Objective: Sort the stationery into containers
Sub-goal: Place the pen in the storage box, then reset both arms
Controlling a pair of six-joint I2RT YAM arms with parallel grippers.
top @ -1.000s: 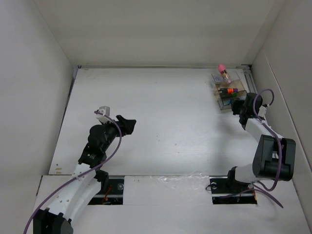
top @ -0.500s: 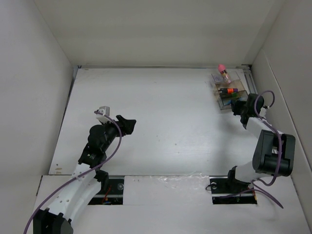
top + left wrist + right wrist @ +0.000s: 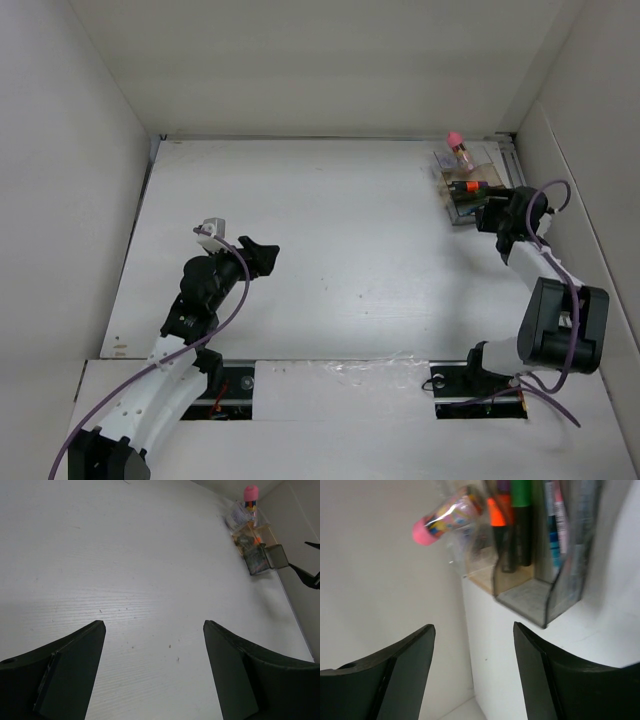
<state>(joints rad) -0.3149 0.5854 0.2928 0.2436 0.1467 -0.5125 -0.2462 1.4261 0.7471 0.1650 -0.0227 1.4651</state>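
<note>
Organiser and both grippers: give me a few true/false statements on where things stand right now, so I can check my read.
1. The right gripper is shut. False: its fingers are open and empty, close to the organiser.
2. The orange highlighter sits inside the organiser. True.
3. The pink-topped jar lies by the left gripper. False: it is at the organiser's far end, well away from that gripper.
4. The left gripper is open and holds nothing. True.
</note>
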